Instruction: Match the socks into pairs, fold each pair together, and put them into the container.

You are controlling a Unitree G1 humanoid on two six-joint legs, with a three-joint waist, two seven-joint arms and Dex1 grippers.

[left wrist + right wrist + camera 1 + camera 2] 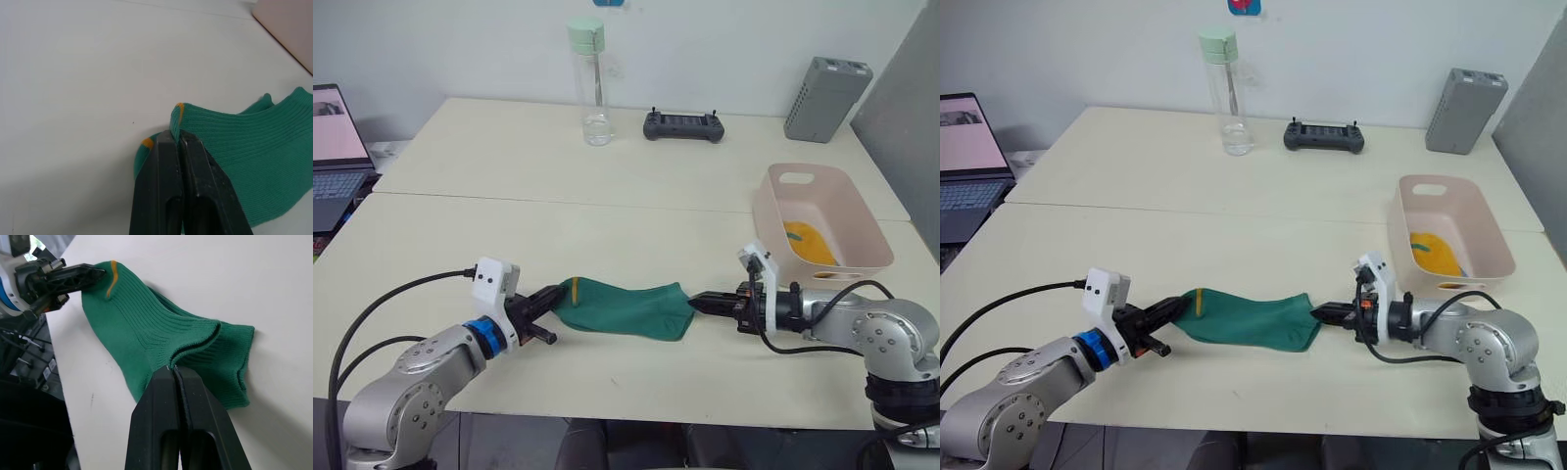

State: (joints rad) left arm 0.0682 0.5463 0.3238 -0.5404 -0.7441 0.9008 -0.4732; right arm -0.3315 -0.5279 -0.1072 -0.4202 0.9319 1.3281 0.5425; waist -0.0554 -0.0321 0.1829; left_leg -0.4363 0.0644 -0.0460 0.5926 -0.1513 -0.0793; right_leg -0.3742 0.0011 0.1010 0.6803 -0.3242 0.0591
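Green socks [622, 307] are stretched left to right, each end pinched by closed left fingers [168, 186] and right fingers [161, 426].

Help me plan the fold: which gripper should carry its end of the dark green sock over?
Probably the left gripper: folding toward the right gripper ends the dark green ribbed sock nearer the pale pink plastic bin.

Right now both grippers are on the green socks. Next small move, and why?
Probably swing the right gripper toward the left gripper to fold. Each is shut on an opposite end of the green socks, which are held stretched over the table, unfolded, outside the pink container.
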